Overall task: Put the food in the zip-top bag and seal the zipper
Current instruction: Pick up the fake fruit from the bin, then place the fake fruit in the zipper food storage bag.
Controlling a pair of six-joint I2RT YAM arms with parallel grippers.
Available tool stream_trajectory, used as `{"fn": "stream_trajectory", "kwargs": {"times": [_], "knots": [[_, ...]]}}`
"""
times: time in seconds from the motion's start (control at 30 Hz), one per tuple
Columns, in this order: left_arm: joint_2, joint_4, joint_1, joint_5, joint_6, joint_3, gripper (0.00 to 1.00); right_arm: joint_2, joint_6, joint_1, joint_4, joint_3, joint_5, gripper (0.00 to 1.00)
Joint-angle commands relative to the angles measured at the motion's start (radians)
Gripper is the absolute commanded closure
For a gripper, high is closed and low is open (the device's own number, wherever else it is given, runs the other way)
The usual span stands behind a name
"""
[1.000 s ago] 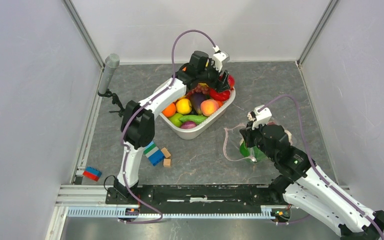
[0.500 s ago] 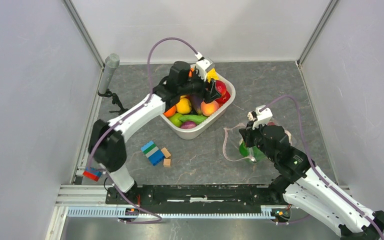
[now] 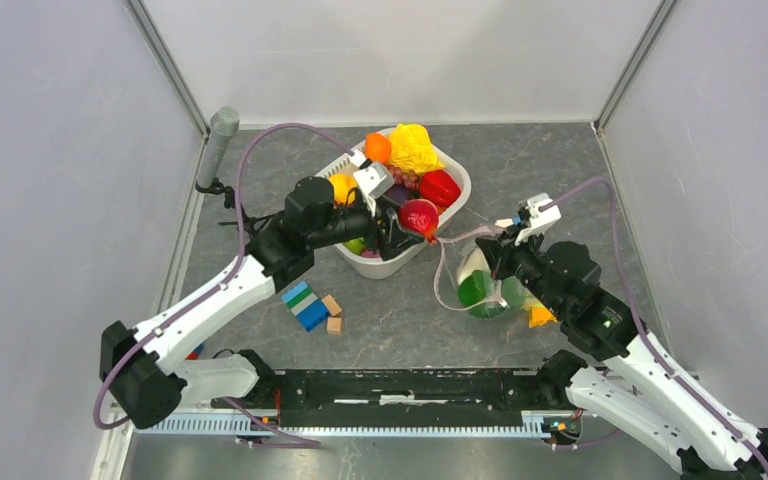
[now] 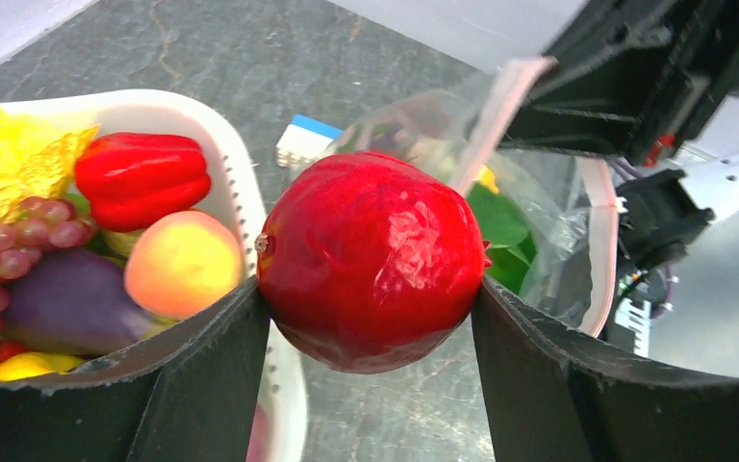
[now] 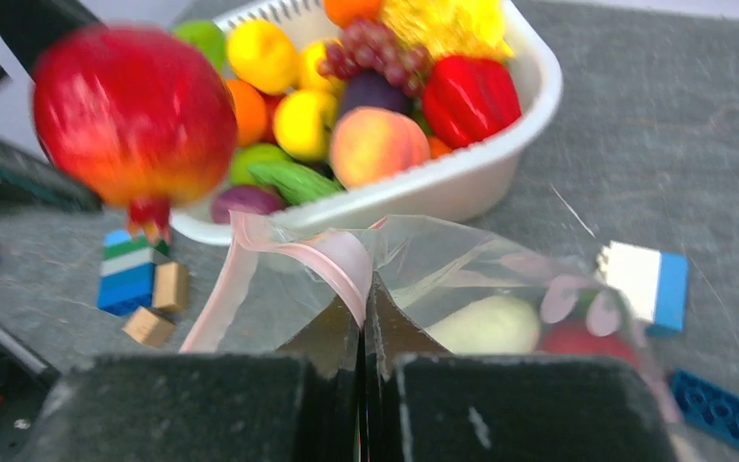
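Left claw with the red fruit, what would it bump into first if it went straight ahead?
Probably the zip-top bag: the right claw holds its mouth up just ahead of the left claw and its red fruit. Depth is unclear, though.

Glossy red plastic pomegranate [image 4: 370, 260], glossy plastic red pepper [image 4: 140, 178], crinkly clear plastic zip-top bag [image 5: 462, 269] with smooth pale pink zipper [image 5: 332, 252], smooth white plastic basket [image 5: 471, 183], matt grey stone-look counter [image 3: 560, 170].

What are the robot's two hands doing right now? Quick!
Left gripper: fingers closed around the red fruit.
Right gripper: fingers shut, pinching the zip-top bag at its mouth.
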State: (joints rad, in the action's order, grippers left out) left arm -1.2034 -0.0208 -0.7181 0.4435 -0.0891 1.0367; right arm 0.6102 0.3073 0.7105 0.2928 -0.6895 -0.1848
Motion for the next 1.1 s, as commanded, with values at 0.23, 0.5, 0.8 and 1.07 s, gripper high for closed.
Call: {"fn": "stream_trajectory", "kwargs": {"times": [0.23,0.5,0.8,1.07], "knots": [[0.185,-0.079,-0.15,-0.113,-0.027,-0.082,0.62,0.052,0.084,-0.002,-0.196,0.015,0.153,1.0],[0.279,-0.134,-0.192,-0.141,-0.023,-0.047,0.61,0.083,0.098,-0.002,-0.237,0.068,0.182,0.99],[0.195,-0.257,-0.363,-0.238,0.0,0.005,0.62,0.09,0.08,-0.002,-0.262,0.044,0.258,0.98],[0.08,-0.259,-0.459,-0.466,0.027,0.054,0.59,0.058,0.052,0.0,-0.204,0.0,0.271,0.98]]}}
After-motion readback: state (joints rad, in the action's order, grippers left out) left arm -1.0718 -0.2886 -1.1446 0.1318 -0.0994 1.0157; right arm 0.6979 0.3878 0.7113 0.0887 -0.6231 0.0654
